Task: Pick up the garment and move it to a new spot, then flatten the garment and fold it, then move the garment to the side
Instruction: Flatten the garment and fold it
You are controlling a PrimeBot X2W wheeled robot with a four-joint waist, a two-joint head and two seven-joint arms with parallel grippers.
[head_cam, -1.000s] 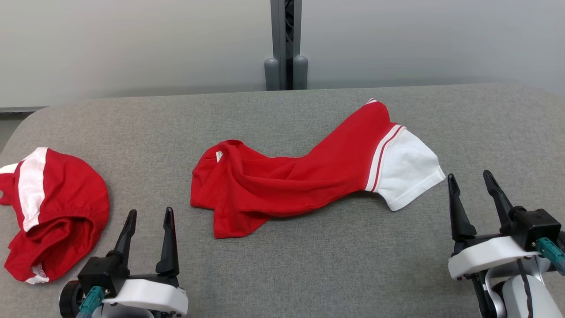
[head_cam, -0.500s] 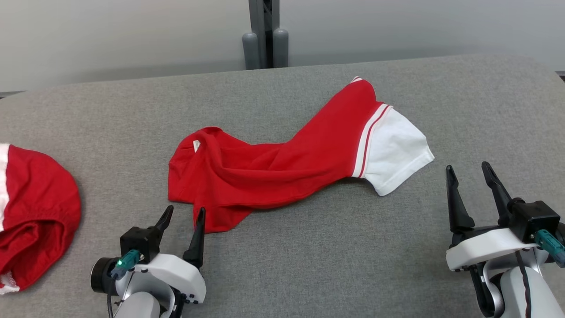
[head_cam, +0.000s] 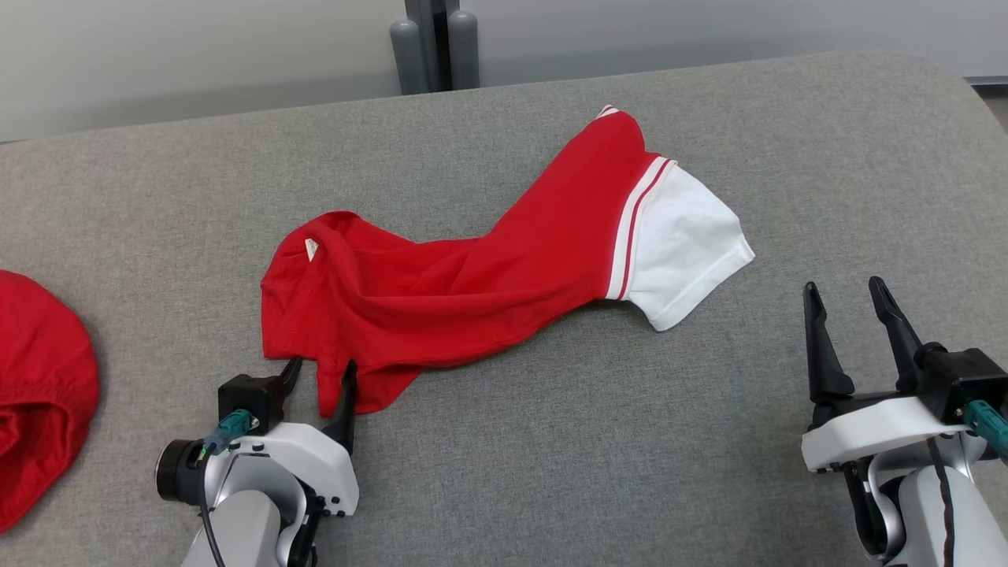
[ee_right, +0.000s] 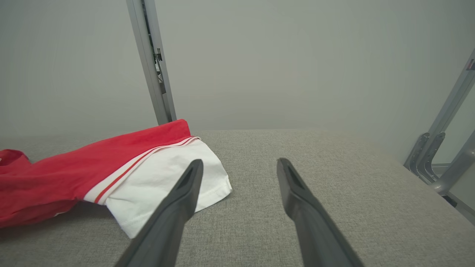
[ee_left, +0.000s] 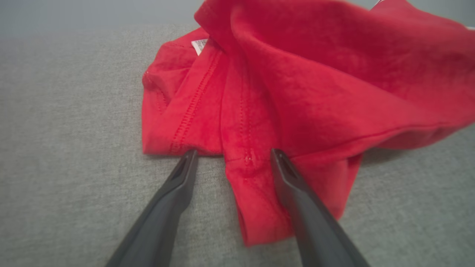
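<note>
Heads up, the head camera swung, so everything in that view slid left and up. That's the camera, not the stuff moving. The real change is the left claw (head_cam: 323,364). It was parked back at the near side of the tabletop (head_cam: 630,441), well short of the red garment (head_cam: 472,291), and has pushed forward and right. Its fingers now straddle the garment's near-left corner, with the right tip maybe touching the cloth, hard to say.
</note>
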